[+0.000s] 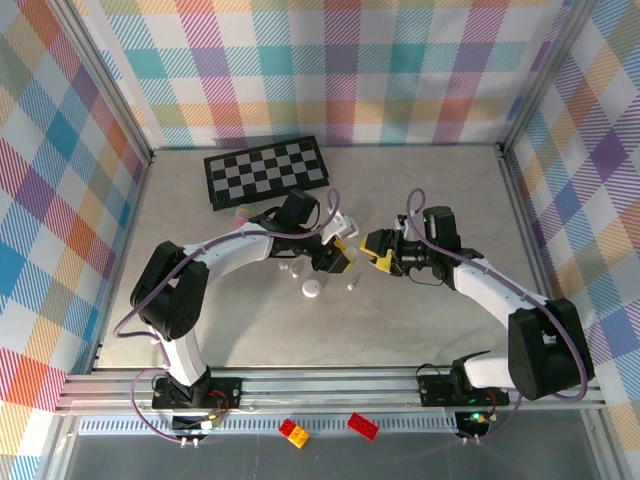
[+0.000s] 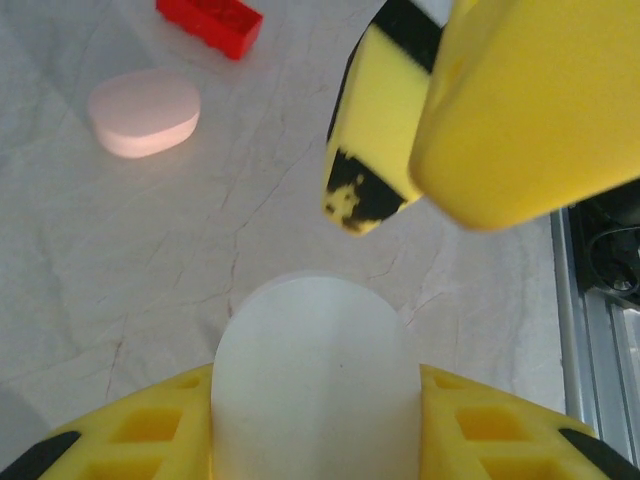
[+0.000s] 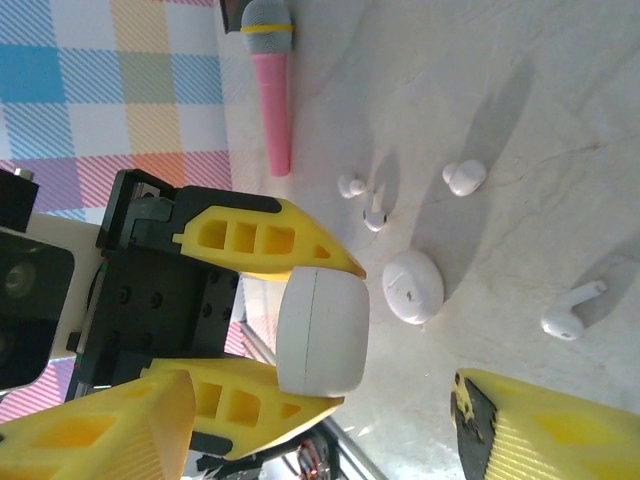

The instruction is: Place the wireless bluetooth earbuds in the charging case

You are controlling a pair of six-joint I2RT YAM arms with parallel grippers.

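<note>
While a white charging case (image 2: 315, 385) is clamped between the yellow fingers (image 3: 255, 235) of the left gripper (image 3: 338, 335) and held above the worktop (image 1: 420, 330), the right gripper (image 1: 378, 251) is positioned just to its right. The right gripper's own fingers (image 3: 545, 430) are partly open, with nothing gripped between them. The two grippers are seen close together near the middle of the worktop, not touching.

The wireless bluetooth earbuds (image 3: 572, 312) are scattered loose on the worktop. A stemmed one is found just on the near side of the grippers. Two smaller ones (image 3: 375, 215) are set side by side further left, and a rounder one (image 3: 465, 178) is placed near them. A round white case (image 3: 412, 287) is seen among them, to the near left of the held case. A pink toy microphone (image 3: 270, 90) is laid beyond the earbuds, beside the checkerboard (image 1: 265, 170) at the far left. A pink case (image 2: 145, 112) and a red brick (image 2: 210, 22) are seen on the worktop in the left wrist view.
</note>
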